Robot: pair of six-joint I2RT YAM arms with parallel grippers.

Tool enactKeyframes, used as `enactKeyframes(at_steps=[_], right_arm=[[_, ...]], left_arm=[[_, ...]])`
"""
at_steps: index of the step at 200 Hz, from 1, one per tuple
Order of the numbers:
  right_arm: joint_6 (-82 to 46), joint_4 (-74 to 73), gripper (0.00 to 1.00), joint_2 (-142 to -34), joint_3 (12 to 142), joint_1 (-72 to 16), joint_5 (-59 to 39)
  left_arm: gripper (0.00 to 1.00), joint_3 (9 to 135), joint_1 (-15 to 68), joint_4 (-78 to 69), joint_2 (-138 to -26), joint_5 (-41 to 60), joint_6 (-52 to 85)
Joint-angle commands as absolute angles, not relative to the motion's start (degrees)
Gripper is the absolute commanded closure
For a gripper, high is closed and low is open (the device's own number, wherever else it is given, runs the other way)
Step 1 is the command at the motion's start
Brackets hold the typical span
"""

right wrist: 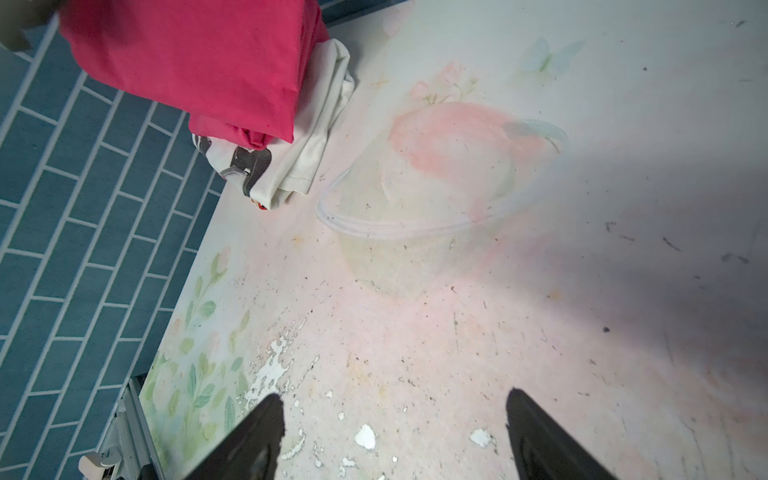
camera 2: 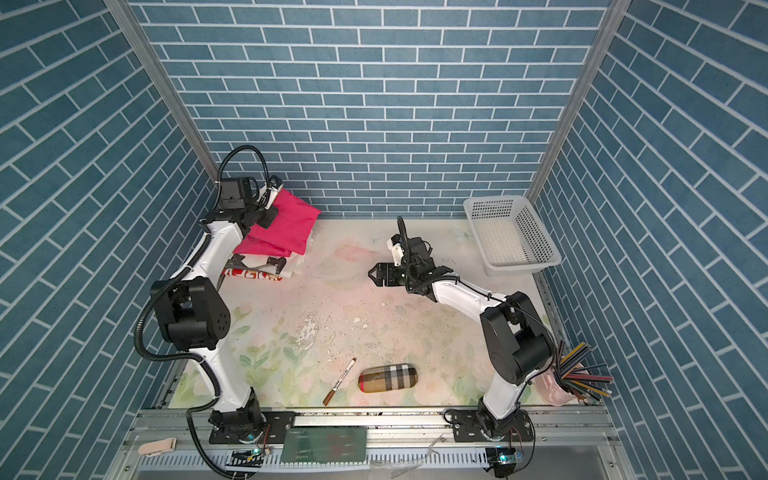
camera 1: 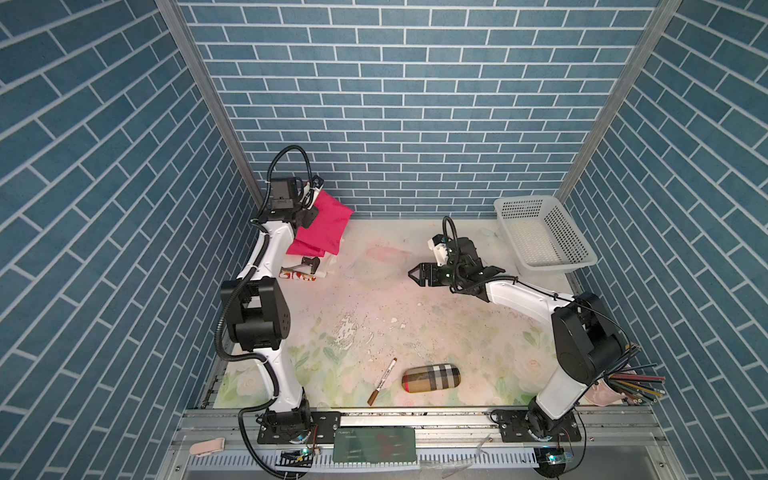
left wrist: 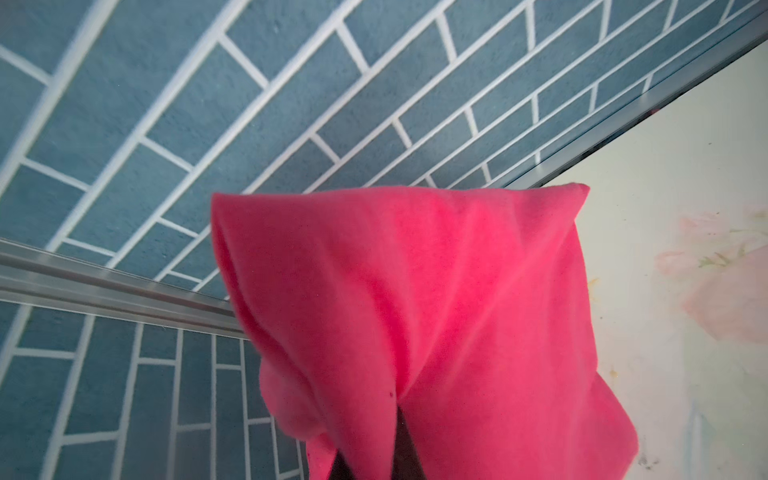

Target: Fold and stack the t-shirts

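Robot lab test cell, not a home. Blue brick-print wall panels box in three sides, hung on aluminium posts. Left arm and right arm are bolted to black base plates on a metal rail at 6 o'clock. Worn floral-print desk. Bare circuit board at 5 o'clock.

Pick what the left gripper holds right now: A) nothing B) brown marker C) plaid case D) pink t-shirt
D: in the left wrist view the pink t-shirt drapes from the left gripper, whose fingers are shut on the fabric.
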State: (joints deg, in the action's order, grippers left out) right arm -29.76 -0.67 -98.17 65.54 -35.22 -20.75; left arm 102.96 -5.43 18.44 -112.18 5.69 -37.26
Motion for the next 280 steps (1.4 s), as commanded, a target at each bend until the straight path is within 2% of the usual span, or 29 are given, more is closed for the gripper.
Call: enactKeyframes(at_steps=[1, 39, 74, 77, 79, 80, 81, 82, 84, 87, 114, 129, 159, 173, 193, 216, 228, 238, 257, 280], right_arm=[[-30.6, 3.3, 0.16, -99.0, 66.7, -36.0, -20.1], [-31.1, 5.1, 0.16, -98.8, 66.3, -36.7, -19.9], [-31.7, 5.3, 0.15, -98.3, 65.5, -37.2, -20.1], [-31.6, 5.3, 0.15, -98.1, 65.4, -37.1, -20.0], [-31.6, 5.3, 0.15, -98.1, 65.4, -37.2, -19.9], [-31.6, 5.4, 0.15, -98.0, 65.3, -37.2, -19.8], [-31.6, 5.4, 0.15, -97.9, 65.3, -37.1, -19.8], [-31.6, 5.4, 0.15, -97.8, 65.3, -37.2, -19.8], [-31.6, 5.4, 0.15, -97.7, 65.2, -37.2, -19.8], [-31.6, 5.4, 0.15, -97.4, 65.1, -37.2, -19.6], [-30.0, 5.8, 0.13, -94.5, 63.9, -37.0, -17.6], [-28.1, 7.0, 0.07, -91.2, 62.8, -36.4, -13.1], [-24.9, 5.4, 0.03, -80.6, 55.3, -33.0, 8.0], [-23.2, 1.2, 0.02, -76.5, 48.9, -29.3, 16.6], [-23.6, -2.9, 0.02, -73.4, 41.1, -21.6, 23.6], [-20.1, -13.4, 0.02, -71.1, 32.4, -16.0, 30.1], [-16.1, -22.5, 0.02, -71.0, 28.0, -14.5, 33.0], [-15.2, -21.0, 0.01, -70.7, 28.7, -13.5, 34.0], [-10.2, -27.6, 0.01, -71.3, 26.3, -13.3, 39.7], [0.3, -47.2, 0.01, -74.8, 18.0, -13.1, 41.7]], left_arm=[[1.0, 105.2, -9.2, 17.0, -115.7, 13.2, -35.3], [1.0, 108.6, -15.4, 16.6, -122.2, 20.0, -30.7], [1.0, 114.0, -18.5, 15.9, -129.0, 19.7, -24.0], [0.87, 113.8, -18.4, 15.4, -129.2, 18.9, -23.7], [0.71, 113.8, -18.4, 15.2, -129.2, 18.4, -23.4], [0.58, 113.7, -18.3, 15.1, -129.3, 18.1, -23.3], [0.36, 113.7, -18.3, 15.0, -129.3, 17.8, -23.1], [0.24, 113.7, -18.3, 14.9, -129.3, 17.6, -23.0], [0.15, 113.6, -18.4, 14.8, -129.3, 17.2, -22.8], [0.12, 113.6, -18.3, 14.6, -129.3, 16.6, -22.3], [0.12, 111.6, -18.2, 12.2, -126.1, 14.3, -18.0], [0.12, 110.8, -17.9, 11.0, -122.6, 14.3, -14.6], [0.12, 105.5, -16.5, 6.0, -111.5, 16.0, -8.9], [0.12, 96.7, -15.9, -1.1, -103.7, 16.0, -4.0], [0.12, 76.8, -14.4, -16.3, -92.0, 13.4, 3.5], [0.12, 58.6, -9.7, -24.0, -82.8, 4.4, 6.1], [0.12, 49.8, -7.7, -27.2, -79.4, -0.7, 8.9], [0.12, 43.0, -6.6, -29.3, -76.7, -4.9, 11.2], [0.12, 31.6, -4.0, -34.0, -72.4, -11.5, 11.3], [0.12, 22.6, -3.4, -39.0, -70.8, -15.1, 10.6]])
